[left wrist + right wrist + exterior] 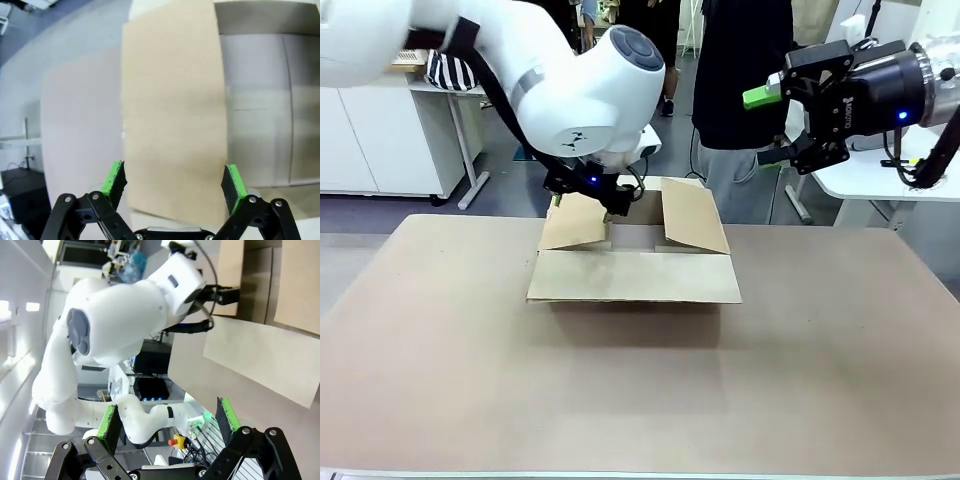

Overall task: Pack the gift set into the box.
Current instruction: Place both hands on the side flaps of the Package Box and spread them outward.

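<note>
Hovering now: your left tool [173, 176] hangs over the box's left flap [172, 110], pads spread wide with nothing between them.
Right tool: your right tool [767, 128] is released too, green pads apart and gripping nothing. It is held high off to the right, well apart from the carton.
Box: the box [635, 277] sits at the far edge of the tabletop [640, 400], side flaps leaning in over the opening and the near flap lying flat towards you.
Long axis: the carton runs left to right across the tabletop in the front view. Through the left wrist camera, the left flap's long edges run up the picture, and its width falls just between your two pads.
Key relation: from the left tool, the open well [260, 100] lies to one side, on the right of the wrist picture. On the tabletop that is towards your right arm.
Contact: you cannot tell whether the pads touch the flap or float above it.
Inside: the stretch of box floor you can see is bare cardboard, so I judge the gift set is not yet packed.
Nearer arm: the left, by a long way.
Next move: I reckon anything going in must clear that left flap and travel towards the middle of the carton.
Across from you: a person [740, 90] stands behind the box at the far edge.
</note>
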You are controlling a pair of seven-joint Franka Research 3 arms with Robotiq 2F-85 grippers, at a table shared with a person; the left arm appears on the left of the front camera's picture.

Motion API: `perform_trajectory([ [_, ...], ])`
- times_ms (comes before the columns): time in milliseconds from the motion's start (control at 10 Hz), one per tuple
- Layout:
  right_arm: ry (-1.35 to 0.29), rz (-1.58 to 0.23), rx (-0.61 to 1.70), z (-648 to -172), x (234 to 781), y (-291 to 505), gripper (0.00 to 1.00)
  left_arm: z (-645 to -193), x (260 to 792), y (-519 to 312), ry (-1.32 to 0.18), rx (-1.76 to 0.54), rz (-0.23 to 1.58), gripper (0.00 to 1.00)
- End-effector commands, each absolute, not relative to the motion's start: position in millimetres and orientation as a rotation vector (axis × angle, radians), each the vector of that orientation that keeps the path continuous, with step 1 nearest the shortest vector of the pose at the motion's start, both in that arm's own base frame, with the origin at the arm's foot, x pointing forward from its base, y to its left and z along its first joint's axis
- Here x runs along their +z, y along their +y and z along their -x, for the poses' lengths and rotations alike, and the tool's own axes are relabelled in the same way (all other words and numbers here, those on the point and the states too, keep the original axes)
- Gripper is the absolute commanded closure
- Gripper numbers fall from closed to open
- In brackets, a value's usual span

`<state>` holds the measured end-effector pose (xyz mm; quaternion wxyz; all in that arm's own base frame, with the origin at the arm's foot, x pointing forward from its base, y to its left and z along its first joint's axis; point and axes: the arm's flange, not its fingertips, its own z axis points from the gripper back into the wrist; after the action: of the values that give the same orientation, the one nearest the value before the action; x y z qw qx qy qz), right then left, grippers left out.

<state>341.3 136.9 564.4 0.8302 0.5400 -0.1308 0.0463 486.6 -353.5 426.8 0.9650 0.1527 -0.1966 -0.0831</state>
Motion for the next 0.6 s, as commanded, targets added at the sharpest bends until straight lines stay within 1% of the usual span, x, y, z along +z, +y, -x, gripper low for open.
perform_trajectory([
  [0, -0.303, -1.174, 0.122, -344, 563, 140, 0.00, -492, 435, -361, -0.413, -0.127, -0.250, 0.00],
  [500, -0.303, -1.174, 0.122, -344, 563, 140, 0.00, -503, 412, -354, -0.348, -0.117, -0.299, 0.00],
])
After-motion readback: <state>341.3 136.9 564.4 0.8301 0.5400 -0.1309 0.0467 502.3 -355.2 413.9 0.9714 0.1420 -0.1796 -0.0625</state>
